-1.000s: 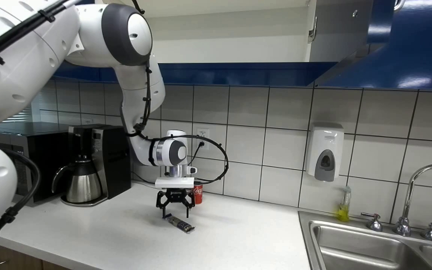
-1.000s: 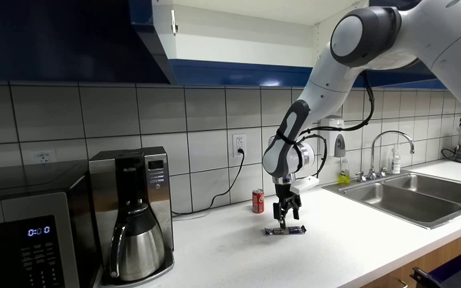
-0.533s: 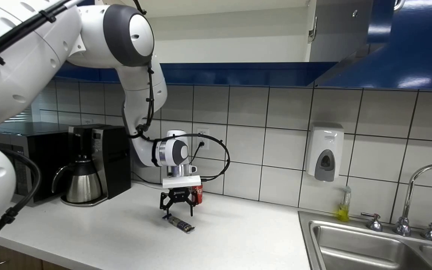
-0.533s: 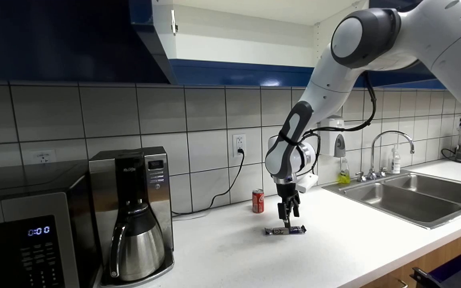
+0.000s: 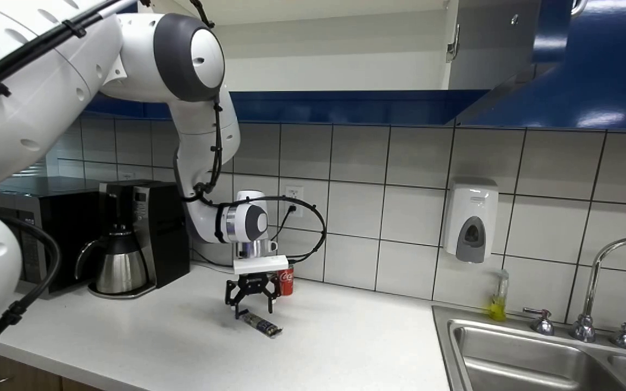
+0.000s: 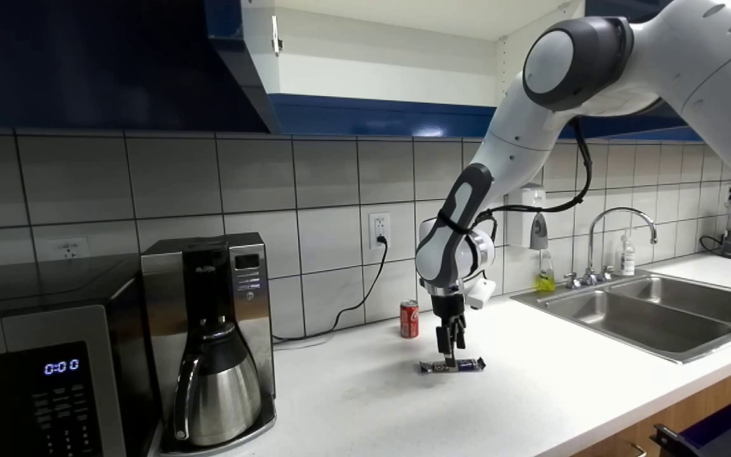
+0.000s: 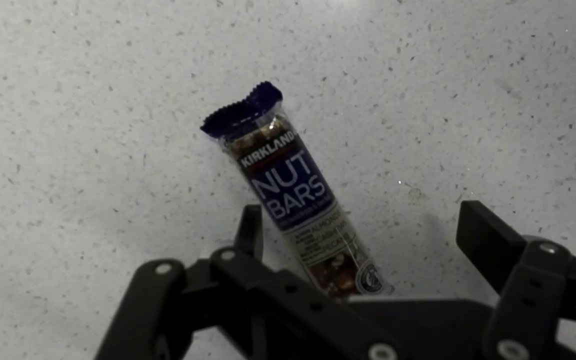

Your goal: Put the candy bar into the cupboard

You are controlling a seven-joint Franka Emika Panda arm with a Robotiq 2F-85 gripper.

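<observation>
Bar (image 7: 295, 192) apparently to be picked; gripper (image 7: 360, 216) spread, nothing held.
Wrist view: bar angled 11–5 o'clock; gripper best turned 8–2, centred before closing.

Glossy cupboard (image 5: 345, 106), candy bar (image 7: 292, 187) in shiny plastic

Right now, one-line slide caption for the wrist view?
Open Robotiq gripper straddling a Kirkland nut bar on a speckled countertop.
</observation>
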